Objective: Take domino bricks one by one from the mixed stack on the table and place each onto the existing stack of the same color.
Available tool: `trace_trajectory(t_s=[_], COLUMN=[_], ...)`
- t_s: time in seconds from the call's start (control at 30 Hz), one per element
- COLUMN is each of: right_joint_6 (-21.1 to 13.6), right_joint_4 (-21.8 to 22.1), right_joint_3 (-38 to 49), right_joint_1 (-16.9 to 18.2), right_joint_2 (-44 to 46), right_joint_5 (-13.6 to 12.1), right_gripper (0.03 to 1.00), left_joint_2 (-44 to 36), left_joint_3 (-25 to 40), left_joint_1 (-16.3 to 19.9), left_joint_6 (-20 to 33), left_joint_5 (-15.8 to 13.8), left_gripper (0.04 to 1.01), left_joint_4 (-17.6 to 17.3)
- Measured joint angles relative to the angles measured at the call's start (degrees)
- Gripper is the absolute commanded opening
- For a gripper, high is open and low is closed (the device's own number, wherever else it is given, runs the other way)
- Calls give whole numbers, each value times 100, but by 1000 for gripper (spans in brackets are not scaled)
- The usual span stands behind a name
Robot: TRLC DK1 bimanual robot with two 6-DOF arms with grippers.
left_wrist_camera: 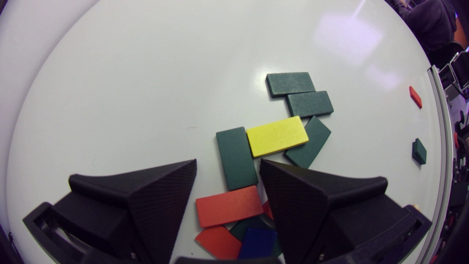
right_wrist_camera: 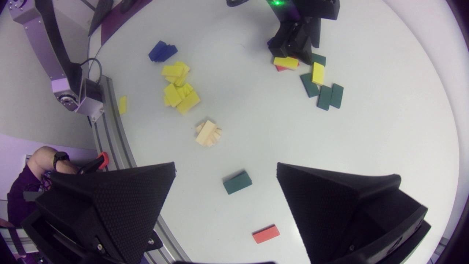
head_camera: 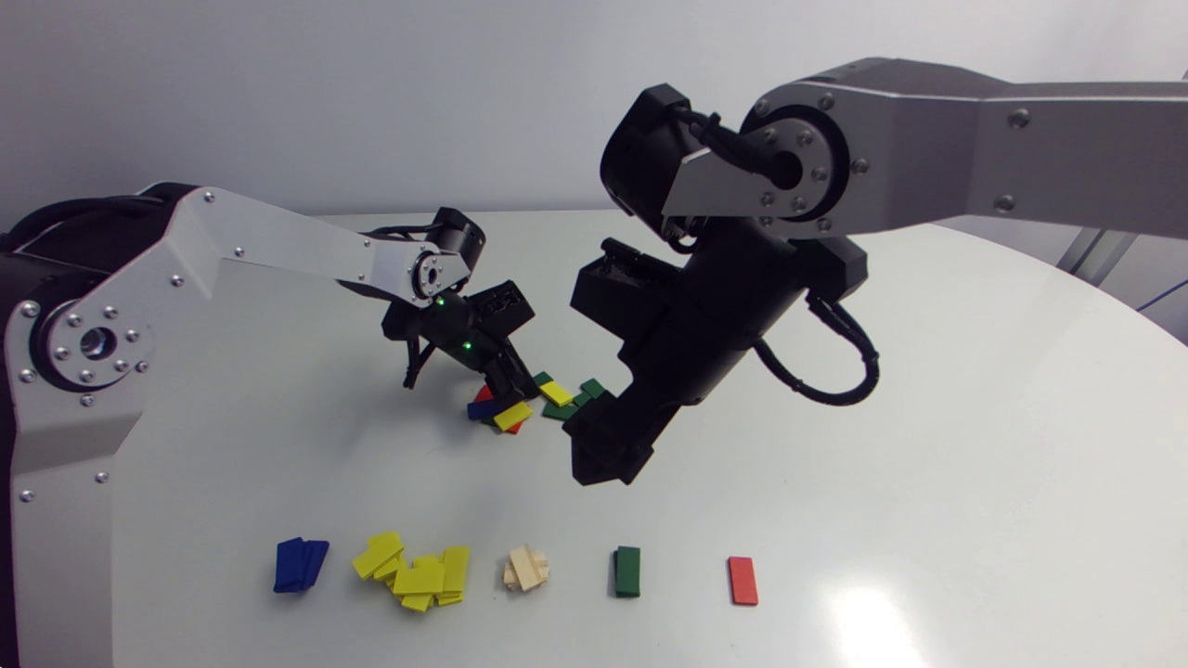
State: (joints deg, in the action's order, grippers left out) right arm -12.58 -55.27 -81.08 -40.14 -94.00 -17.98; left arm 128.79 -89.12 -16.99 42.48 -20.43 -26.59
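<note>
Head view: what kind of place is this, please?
Probably a robotics lab bench: a left arm and right arm over a white table, with loose domino bricks and a yellow stack.

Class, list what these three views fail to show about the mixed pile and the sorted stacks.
- Head view: the left gripper covers a small part of the mixed pile.
- Left wrist view: the blue brick is partly covered by the left gripper.
- Head view: the green stack is too small to count its bricks.

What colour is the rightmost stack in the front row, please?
Red stack, best in the head view.
</note>
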Motion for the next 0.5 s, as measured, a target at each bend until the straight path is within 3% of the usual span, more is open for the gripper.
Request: trace_trajectory(t_s=[0.07, 0.5], right_joint_6=[0, -2], right_joint_4=[0, 42], right_joint_3=[0, 101], right_joint_1=[0, 39], right_joint_2=[0, 33], right_joint_5=[0, 0], right_gripper=[970, 970], left_joint_2=[55, 52], left_joint_3=[-81, -164], left_joint_1=[0, 17], left_joint_6=[0, 70], left_joint_5=[-17, -39], left_gripper=[295, 282], left_joint_4=[-9, -181])
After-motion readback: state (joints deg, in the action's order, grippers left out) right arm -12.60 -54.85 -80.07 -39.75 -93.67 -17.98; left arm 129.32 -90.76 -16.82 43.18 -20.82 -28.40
